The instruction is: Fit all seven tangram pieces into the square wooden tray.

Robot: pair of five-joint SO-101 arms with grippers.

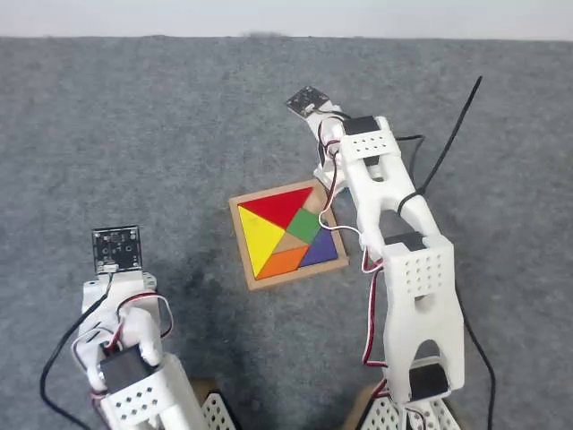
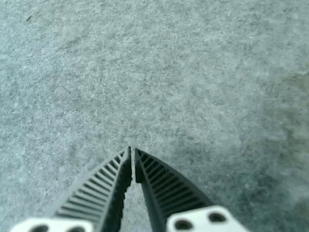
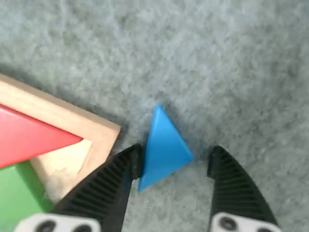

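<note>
The square wooden tray [image 1: 240,244] lies mid-table and holds red [image 1: 279,208], yellow [image 1: 259,239], green [image 1: 304,226], orange [image 1: 284,262] and purple [image 1: 321,250] pieces. A blue triangle [image 3: 164,147] lies flat on the grey mat just outside the tray's corner [image 3: 99,130]. My right gripper [image 3: 177,152] is open around it, one finger [image 3: 120,179] touching its edge, the other a little apart. Inside that corner, bare wood [image 3: 65,162] shows beside the red piece [image 3: 29,137]. My left gripper [image 2: 133,153] is shut over bare mat, holding nothing.
The right arm [image 1: 403,260] stretches along the tray's right side, covering its far corner. The left arm [image 1: 125,340] stays at the near left, well away from the tray. Grey mat covers the whole table, with open room to the left and behind.
</note>
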